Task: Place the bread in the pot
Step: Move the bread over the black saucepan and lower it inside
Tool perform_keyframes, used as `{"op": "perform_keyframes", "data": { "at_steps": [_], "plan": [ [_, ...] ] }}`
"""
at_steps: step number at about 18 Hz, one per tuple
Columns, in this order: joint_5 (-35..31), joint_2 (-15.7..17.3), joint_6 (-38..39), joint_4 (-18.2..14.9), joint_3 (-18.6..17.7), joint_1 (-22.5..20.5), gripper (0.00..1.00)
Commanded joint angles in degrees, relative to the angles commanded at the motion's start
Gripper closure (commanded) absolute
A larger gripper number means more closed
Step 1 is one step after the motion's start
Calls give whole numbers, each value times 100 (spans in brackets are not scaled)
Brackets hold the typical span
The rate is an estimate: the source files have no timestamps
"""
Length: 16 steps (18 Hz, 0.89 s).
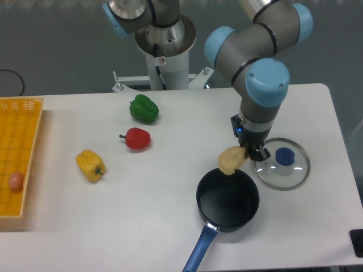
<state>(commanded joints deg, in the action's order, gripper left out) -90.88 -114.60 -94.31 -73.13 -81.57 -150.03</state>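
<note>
The bread (231, 160), a pale yellow-tan lump, hangs in the air just above the far rim of the pot. My gripper (249, 152) is shut on its right side, fingers pointing down. The pot (227, 199) is a round black saucepan with a long blue handle (198, 250) pointing toward the front edge; nothing shows inside it. The bread overlaps the pot's back edge in this view.
A round glass lid with a blue knob (282, 163) lies just right of the gripper. A green pepper (143, 109), a red pepper (136, 138) and a yellow pepper (91, 165) sit to the left. A yellow basket (21, 136) holding a small pinkish item (16, 181) stands at the left edge.
</note>
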Motion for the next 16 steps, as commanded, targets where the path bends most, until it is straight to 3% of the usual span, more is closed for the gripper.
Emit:
{"op": "perform_keyframes", "data": {
  "at_steps": [8, 16],
  "plan": [
    [-17, -554, 579, 685, 150, 316, 71],
    [-219, -712, 703, 730, 176, 474, 70]
  ]
}}
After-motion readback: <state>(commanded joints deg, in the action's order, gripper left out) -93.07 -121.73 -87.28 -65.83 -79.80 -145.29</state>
